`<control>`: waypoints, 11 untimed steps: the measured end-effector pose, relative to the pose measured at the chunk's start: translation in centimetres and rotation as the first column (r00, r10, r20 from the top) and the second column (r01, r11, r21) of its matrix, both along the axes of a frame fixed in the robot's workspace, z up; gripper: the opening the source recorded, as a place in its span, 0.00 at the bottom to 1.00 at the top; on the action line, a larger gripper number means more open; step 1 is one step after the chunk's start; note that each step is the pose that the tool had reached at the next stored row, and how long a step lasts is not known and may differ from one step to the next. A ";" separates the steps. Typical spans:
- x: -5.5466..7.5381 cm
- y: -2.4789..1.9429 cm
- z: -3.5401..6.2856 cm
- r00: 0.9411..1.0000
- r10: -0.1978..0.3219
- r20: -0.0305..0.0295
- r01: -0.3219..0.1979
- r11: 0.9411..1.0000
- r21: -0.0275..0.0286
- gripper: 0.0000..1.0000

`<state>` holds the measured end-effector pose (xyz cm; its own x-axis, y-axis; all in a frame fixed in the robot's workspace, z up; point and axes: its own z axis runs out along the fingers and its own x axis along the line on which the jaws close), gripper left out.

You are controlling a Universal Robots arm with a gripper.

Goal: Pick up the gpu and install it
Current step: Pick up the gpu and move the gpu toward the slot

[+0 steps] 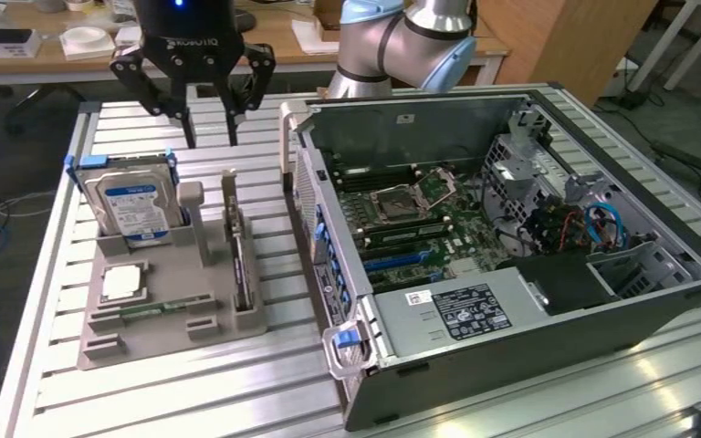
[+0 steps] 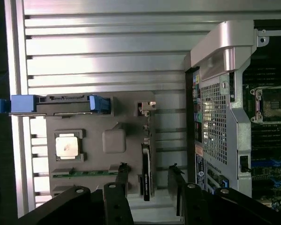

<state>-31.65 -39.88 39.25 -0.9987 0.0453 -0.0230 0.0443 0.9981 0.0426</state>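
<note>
The gpu [image 1: 240, 251] is a thin card standing on its edge in a slot of the grey holder [image 1: 156, 333], on the side nearest the computer case. My gripper [image 1: 211, 135] hangs open high above the far end of the holder, holding nothing and well clear of the card. In the wrist view the gpu [image 2: 146, 185] appears edge-on as a dark strip with its metal bracket [image 2: 145, 107] at one end. There my gripper [image 2: 149, 168] has one finger on each side of that strip, far above it.
The holder [image 2: 114, 140] also carries an upright hard drive [image 1: 138, 205] with blue clips, a processor chip [image 1: 123, 283] and a memory stick [image 1: 156, 310]. An open computer case [image 1: 509, 228] lies at the exterior view's right, motherboard [image 1: 412, 219] exposed. Everything rests on a slatted metal table [image 1: 204, 392].
</note>
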 end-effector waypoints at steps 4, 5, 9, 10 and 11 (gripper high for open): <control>0.0 0.00 -0.13 0.998 0.057 -0.003 -0.057 0.998 -0.004 0.47; 0.0 -0.06 -0.25 0.998 0.063 -0.004 -0.063 0.998 -0.005 0.47; 0.0 -0.34 -0.97 0.998 0.065 -0.004 -0.065 0.998 -0.004 0.47; 0.0 -0.42 -1.14 0.998 0.065 -0.004 -0.065 0.998 -0.004 0.47; 0.0 -0.54 -1.33 0.998 0.065 -0.004 -0.066 0.998 -0.004 0.47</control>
<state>-31.64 -40.42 37.92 -0.9996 -0.0203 -0.0188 -0.0210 0.9991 0.0380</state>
